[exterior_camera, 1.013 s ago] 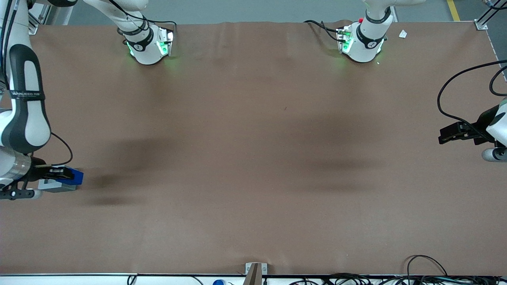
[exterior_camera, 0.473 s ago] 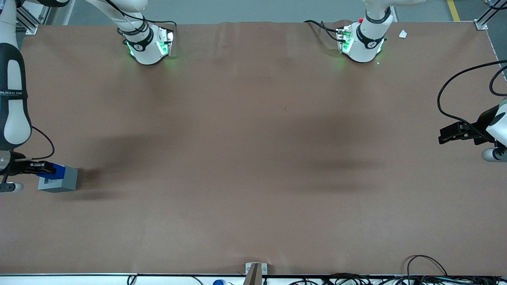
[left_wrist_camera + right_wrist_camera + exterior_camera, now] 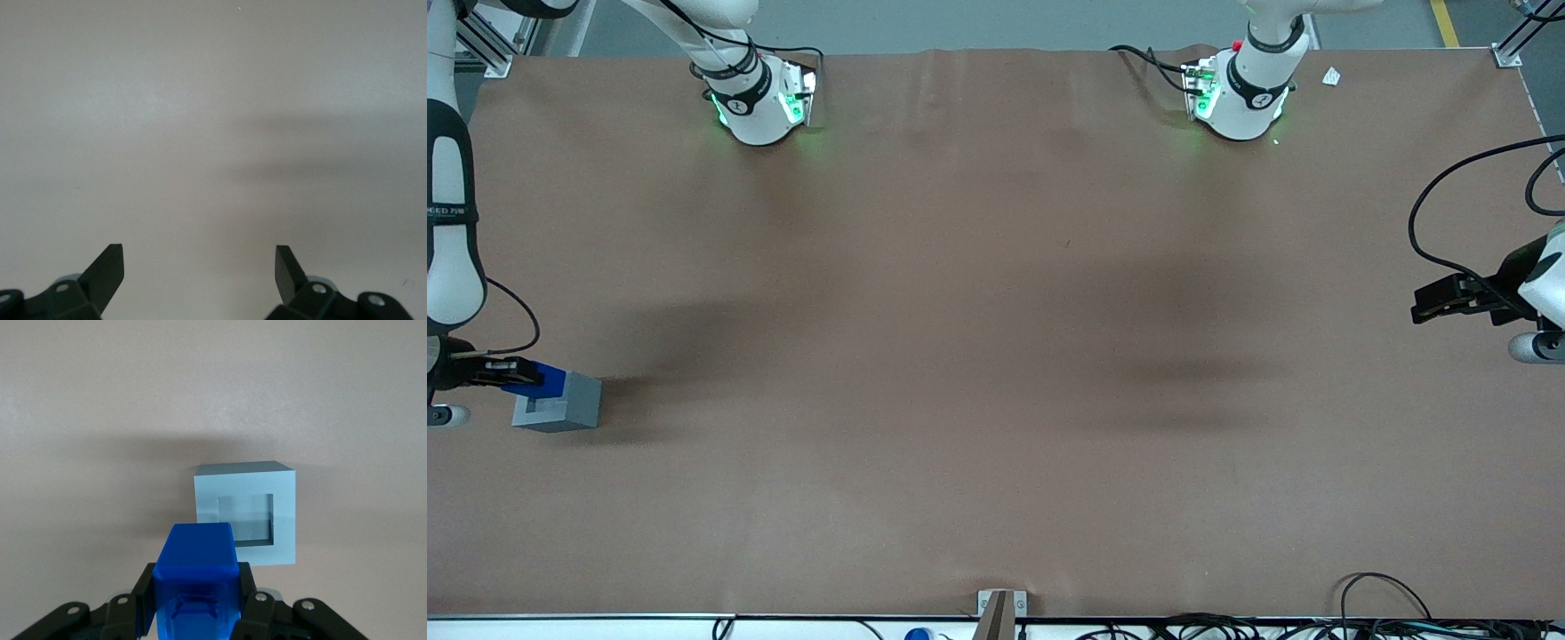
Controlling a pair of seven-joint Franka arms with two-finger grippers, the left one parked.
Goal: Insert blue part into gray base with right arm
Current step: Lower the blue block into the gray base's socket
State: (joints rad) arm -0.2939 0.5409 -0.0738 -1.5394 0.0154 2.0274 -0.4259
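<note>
Your right arm (image 3: 449,222) reaches down at the working arm's end of the bench (image 3: 996,356), and its hand (image 3: 494,373) is clamped on the blue part (image 3: 547,382), fingers pressed against both of its sides. In the right wrist view, the blue part (image 3: 197,580) sits between the black fingers (image 3: 143,600), held above the brown surface. The gray base (image 3: 560,404) stands on the bench close to that end's edge, about midway between the bench's long edges. Its square recess (image 3: 245,518) faces up and is uncovered. In the front view the blue part overlaps the gray base's upper corner; whether they touch, you cannot tell.
</note>
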